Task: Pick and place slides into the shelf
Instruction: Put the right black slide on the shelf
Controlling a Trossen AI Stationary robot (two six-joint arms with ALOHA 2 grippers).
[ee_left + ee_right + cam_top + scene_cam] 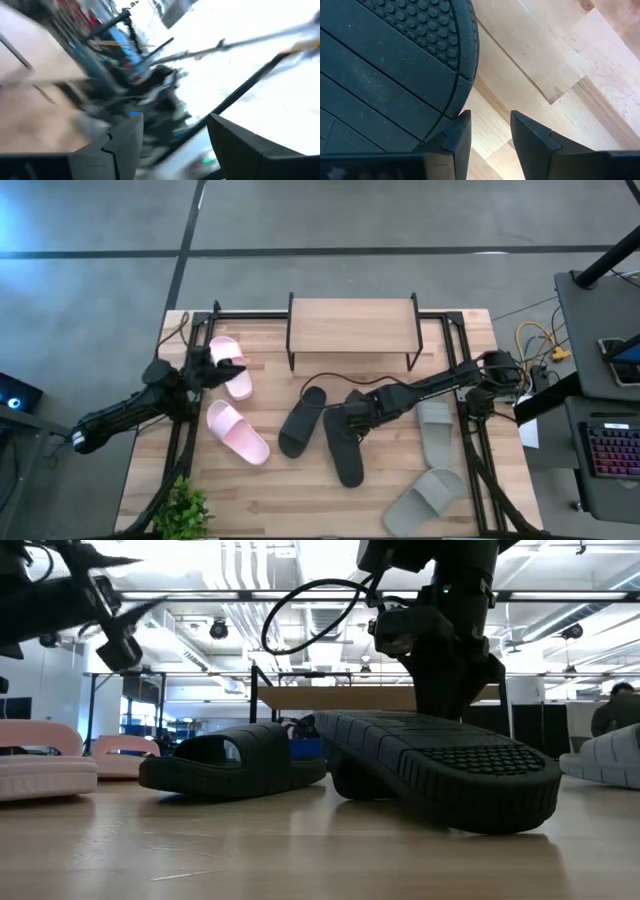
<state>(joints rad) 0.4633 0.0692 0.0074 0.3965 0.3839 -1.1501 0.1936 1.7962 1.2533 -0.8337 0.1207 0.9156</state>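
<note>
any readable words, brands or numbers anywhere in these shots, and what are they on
None can be read.
Black slide: only tread ridges and dots on the sole, no brand or size.
Pink slides: no print visible.
Grey slides: no print visible.
Shelf: bare wood top, no label.
Keyboard beside the table: keys too small to read.

Wooden butcher-block table (300,490) on a grey concrete floor (100,290). Small green potted plant (185,508) at the table's near-left corner. Side desk to the right carrying a backlit keyboard (612,452), with yellow cables (535,340) beside it.
</note>
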